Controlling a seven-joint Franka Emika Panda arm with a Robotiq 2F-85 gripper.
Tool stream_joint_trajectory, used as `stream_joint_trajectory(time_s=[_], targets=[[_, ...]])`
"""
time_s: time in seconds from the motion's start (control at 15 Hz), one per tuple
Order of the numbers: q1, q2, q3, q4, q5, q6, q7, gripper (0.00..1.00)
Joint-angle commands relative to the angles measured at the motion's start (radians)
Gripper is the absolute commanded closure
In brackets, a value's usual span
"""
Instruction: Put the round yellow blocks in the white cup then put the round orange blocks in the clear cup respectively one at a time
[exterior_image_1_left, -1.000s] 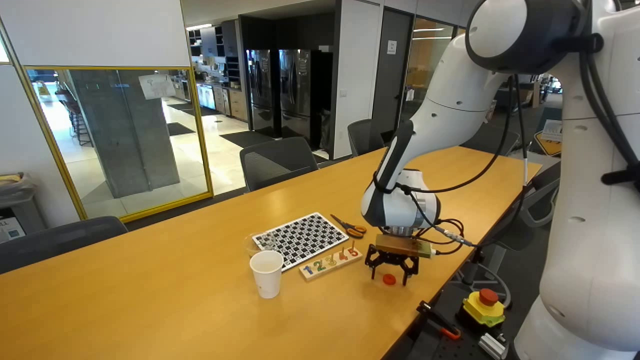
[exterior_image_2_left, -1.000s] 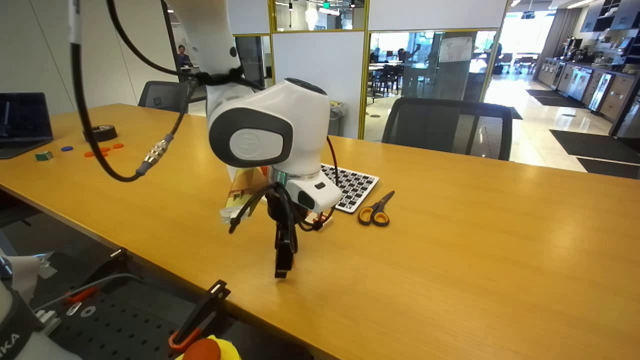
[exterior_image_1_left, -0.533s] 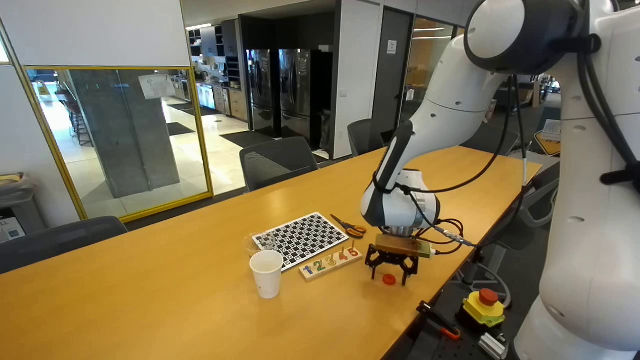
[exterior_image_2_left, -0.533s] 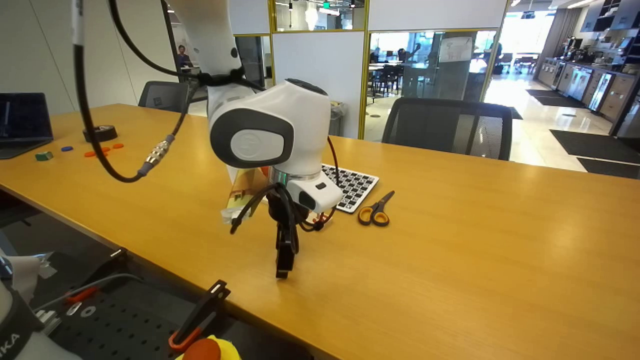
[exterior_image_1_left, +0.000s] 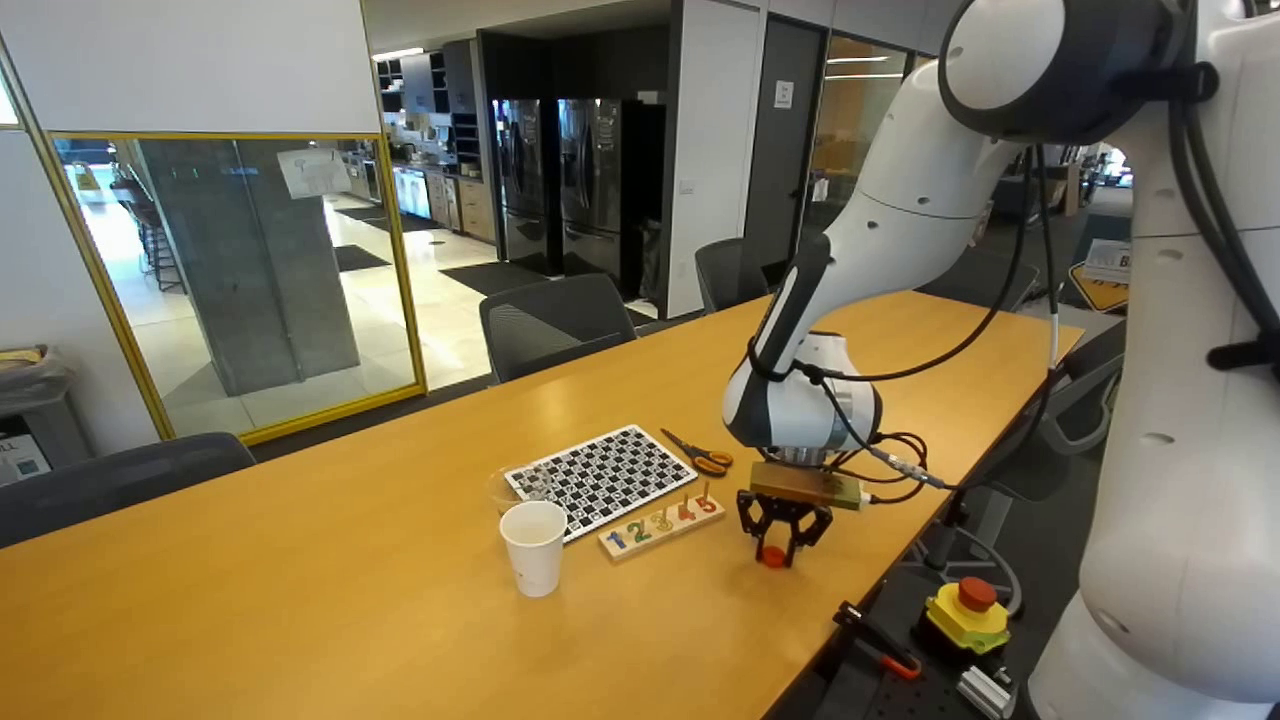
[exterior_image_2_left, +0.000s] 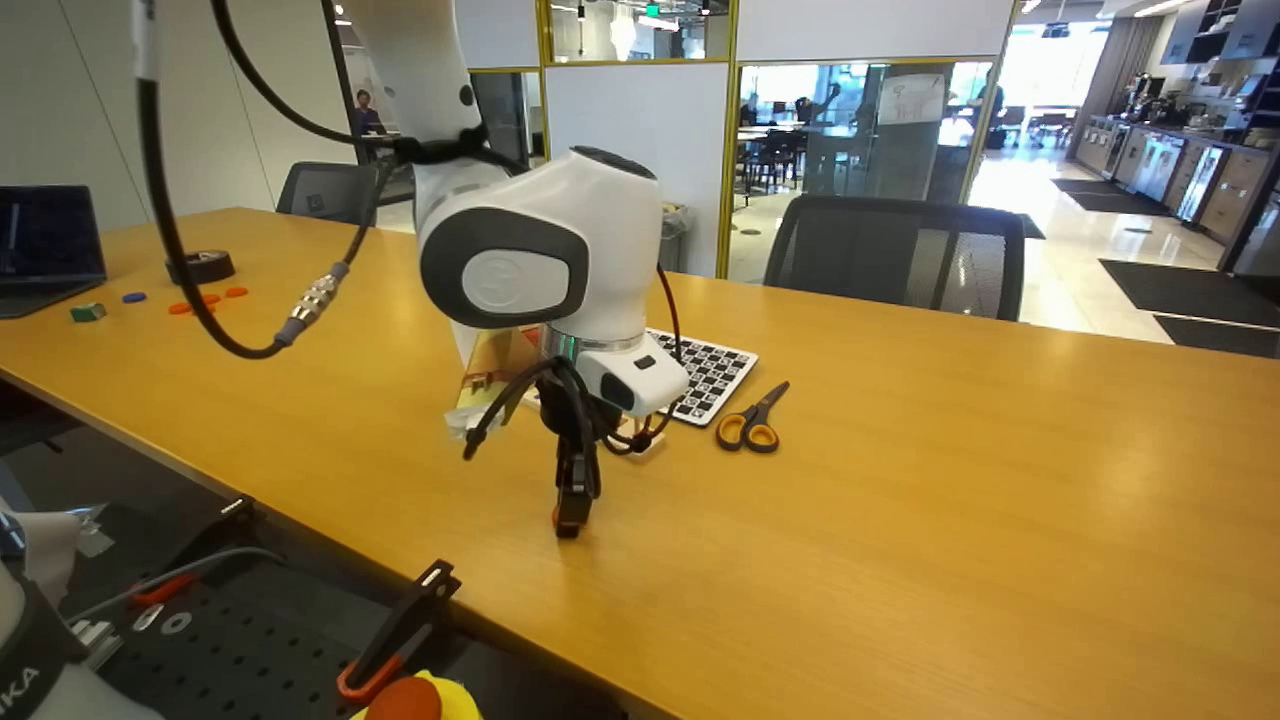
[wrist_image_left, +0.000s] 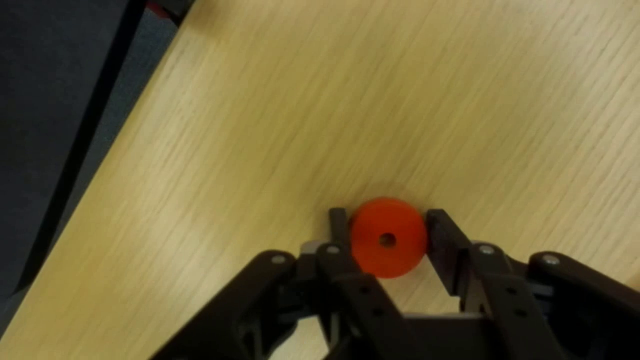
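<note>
Office space, long table (exterior_image_1_left: 330, 580), mesh chairs (exterior_image_2_left: 890, 255), laptop (exterior_image_2_left: 48, 240), glass panel (exterior_image_1_left: 240, 285)

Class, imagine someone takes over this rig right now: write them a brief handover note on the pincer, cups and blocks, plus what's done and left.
Pincer: shut on one round orange block; whether it clears the table is unclear.
White cup: upright on the table; bottom inside not visible.
Clear cup: behind the white cup in an exterior view, partly hidden; contents unclear.
Orange pieces near the laptop may be more blocks.
Done: orange block gripped; no yellow block in view, so that part is unconfirmed.
Left: probably carry this block into the clear cup, then check for others.
</note>
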Motion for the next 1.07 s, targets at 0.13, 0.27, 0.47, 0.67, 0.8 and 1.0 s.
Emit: stream_joint_trajectory(time_s=[0.13, 0.27, 0.47, 0.67, 0.8, 1.0], targets=[[0.062, -0.067, -0.023, -0.024, -0.063, -0.005, 0.063, 0.82], [0.128, -0.116, -0.04, -0.037, -0.13, 0.015, 0.142, 0.82], [0.233, -0.185, -0.073, -0.015, -0.293, 0.011, 0.327, 0.82], [0.285, -0.24, -0.046, 0.033, -0.444, 0.017, 0.494, 0.82], [0.296, -0.25, -0.005, 0.079, -0.52, 0.025, 0.574, 0.82], [0.306, -0.223, 0.051, 0.168, -0.62, 0.026, 0.674, 0.82]])
